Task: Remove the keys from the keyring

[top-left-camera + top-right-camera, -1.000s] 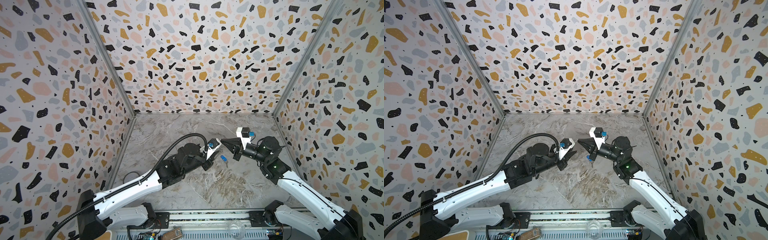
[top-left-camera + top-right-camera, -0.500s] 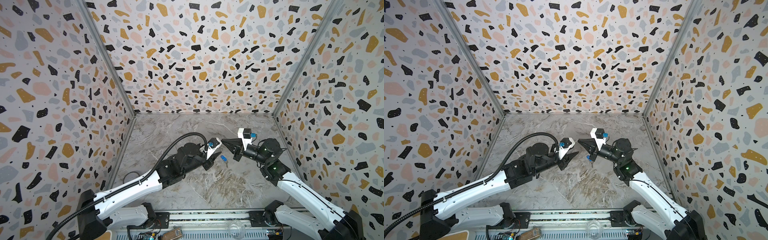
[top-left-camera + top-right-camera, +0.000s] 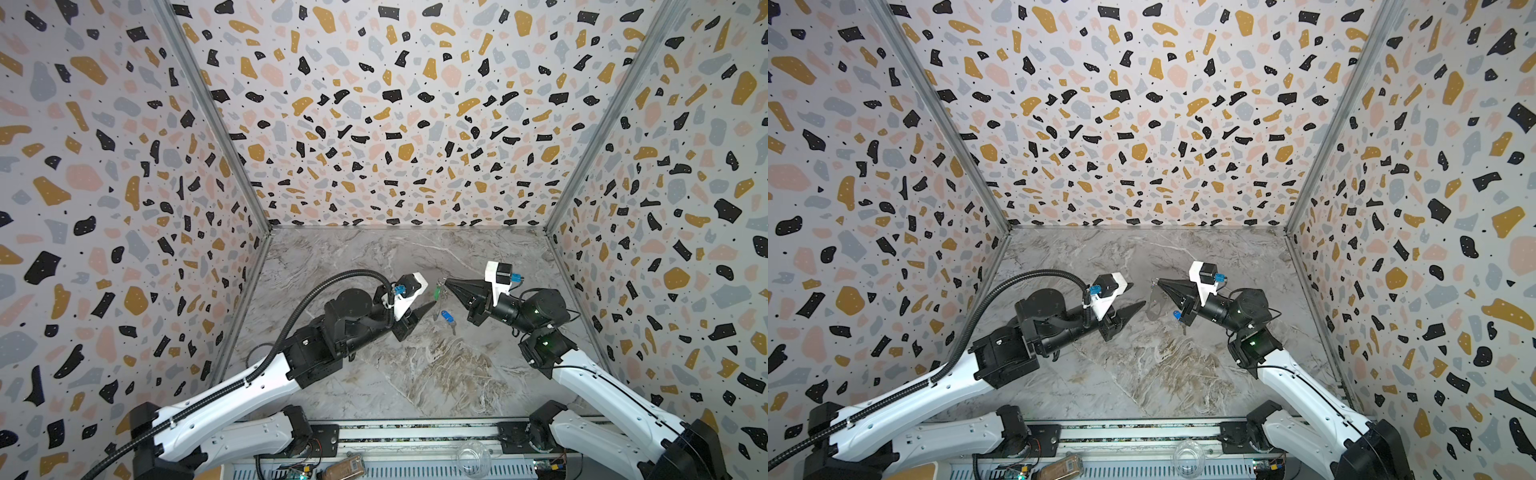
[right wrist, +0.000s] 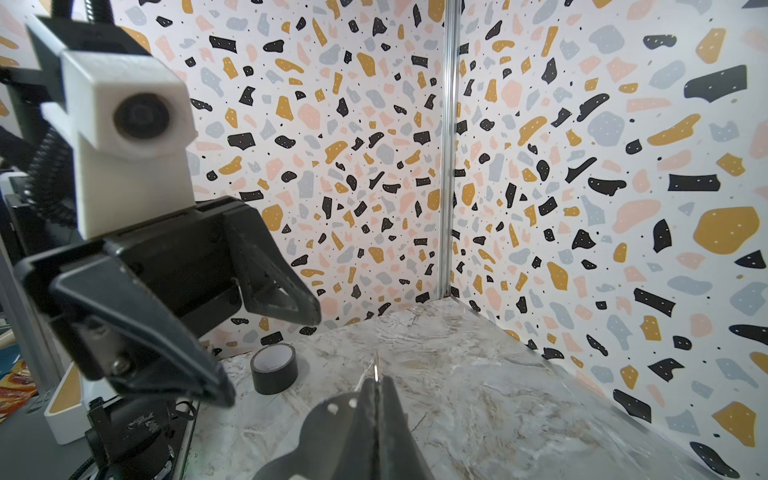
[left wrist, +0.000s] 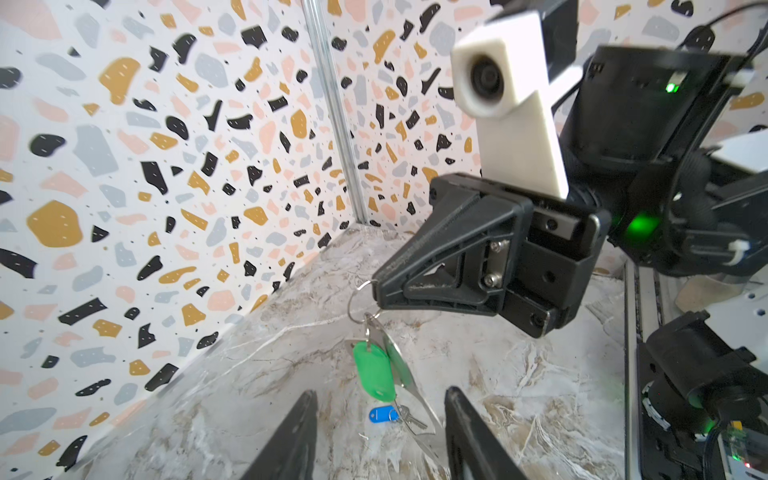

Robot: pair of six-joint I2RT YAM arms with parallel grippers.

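left end effector (image 3: 1138, 294) opens; green-tagged key (image 5: 372, 370) still to free
the left end effector has spread from nearly shut to half open, holding nothing, near the keyring (image 3: 1155, 306), which the right end effector (image 3: 451, 284) pinches by its metal link (image 5: 356, 305). the green-tagged key hangs from it; the blue-tagged key (image 5: 381, 414) lies on the surface (image 3: 415, 374) below, apparently already off.

White links (image 3: 232, 390); black left pincer (image 3: 1138, 294); ribbed cable (image 3: 353, 273)

L tool (image 3: 1138, 294) jaws apart; R tool (image 3: 448, 283) pinched shut; tips point at each other, near, not touching
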